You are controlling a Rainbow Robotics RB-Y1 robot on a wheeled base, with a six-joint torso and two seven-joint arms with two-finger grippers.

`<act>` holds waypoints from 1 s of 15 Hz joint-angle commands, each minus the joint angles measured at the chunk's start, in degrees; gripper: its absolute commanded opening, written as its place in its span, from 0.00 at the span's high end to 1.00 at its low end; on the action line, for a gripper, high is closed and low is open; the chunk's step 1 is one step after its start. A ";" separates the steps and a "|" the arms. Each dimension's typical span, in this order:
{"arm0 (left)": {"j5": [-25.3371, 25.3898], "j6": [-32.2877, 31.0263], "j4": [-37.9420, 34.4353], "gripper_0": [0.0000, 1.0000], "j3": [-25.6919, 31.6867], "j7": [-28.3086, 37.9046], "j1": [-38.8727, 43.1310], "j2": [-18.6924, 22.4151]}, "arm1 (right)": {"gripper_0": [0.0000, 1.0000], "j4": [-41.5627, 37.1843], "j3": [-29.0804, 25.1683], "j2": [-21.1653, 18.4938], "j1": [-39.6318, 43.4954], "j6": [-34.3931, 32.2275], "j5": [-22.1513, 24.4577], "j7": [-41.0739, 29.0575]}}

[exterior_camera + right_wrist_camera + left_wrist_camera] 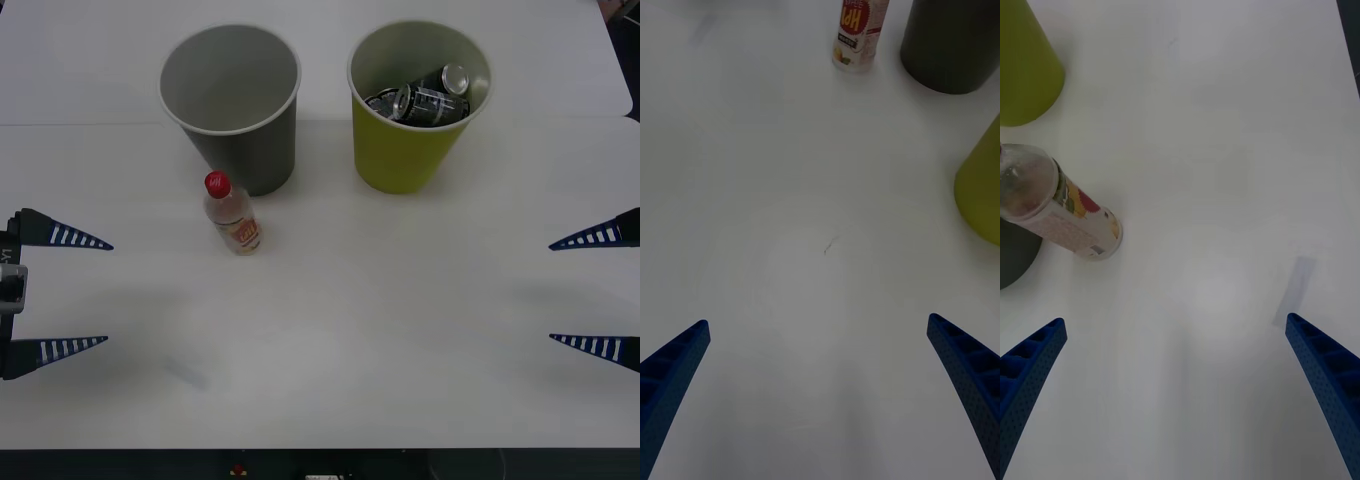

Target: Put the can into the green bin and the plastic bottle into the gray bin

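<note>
Both arms sit low at the near table edges: left gripper [85, 292] at the left side, fingers spread wide and empty; right gripper [590, 290] at the right side, likewise spread and holding nothing. Between them lies bare white table [350, 330]. Farther in, the plastic bottle [233, 215] stands upright on its base, red cap up, just in front of the gray bin [235, 110] and nearer the left arm. Gray bin looks empty inside. Beside it to the right, the green bin [415, 105] already holds dark cans [425, 97], so the can half appears done. Step in hand, by my reading: fetch the bottle with the left gripper. Best approach is level from the side, straddling the label at mid-body, closing gently since it is light and tippy. Keep clear of the gray bin wall just behind, then lift above the rim before releasing.
</note>
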 commanded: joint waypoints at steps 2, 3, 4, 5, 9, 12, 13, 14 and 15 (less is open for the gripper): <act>0.56 1.19 -0.31 0.00 -0.15 -0.10 -0.94 -0.31 | 0.00 0.00 0.00 0.00 0.00 0.00 0.00 0.00; 0.38 1.72 -0.66 0.00 -0.23 -0.27 -1.03 -0.22 | 0.00 0.00 0.00 0.00 0.00 0.00 0.00 0.00; 0.47 1.89 -0.75 0.00 -0.23 -0.27 -1.03 -0.22 | 0.00 0.00 0.00 0.00 0.00 0.00 0.00 0.00; 0.47 2.07 -0.75 0.00 -0.23 -0.01 -1.03 -0.22 | 0.00 0.00 0.00 0.00 0.00 0.00 0.00 0.00; 1.70 5.15 -0.93 0.00 -0.32 4.03 0.64 1.53 | 0.00 0.00 0.00 0.00 0.00 0.00 0.00 0.00; 5.83 10.86 -2.07 0.00 -2.17 9.66 3.98 4.35 | 0.00 0.00 0.00 0.00 0.00 0.00 0.00 0.00; 7.68 13.06 -2.16 0.00 -2.96 11.33 5.04 5.22 | 0.00 0.00 0.00 0.00 0.00 0.00 0.00 0.00; 10.40 16.66 -2.51 0.00 -4.28 12.91 6.62 6.72 | 0.00 0.00 0.00 0.00 0.00 0.00 0.00 0.00; 12.95 20.09 -2.86 0.00 -5.51 13.00 7.85 7.86 | 0.00 0.00 0.00 0.00 0.00 0.00 0.00 0.00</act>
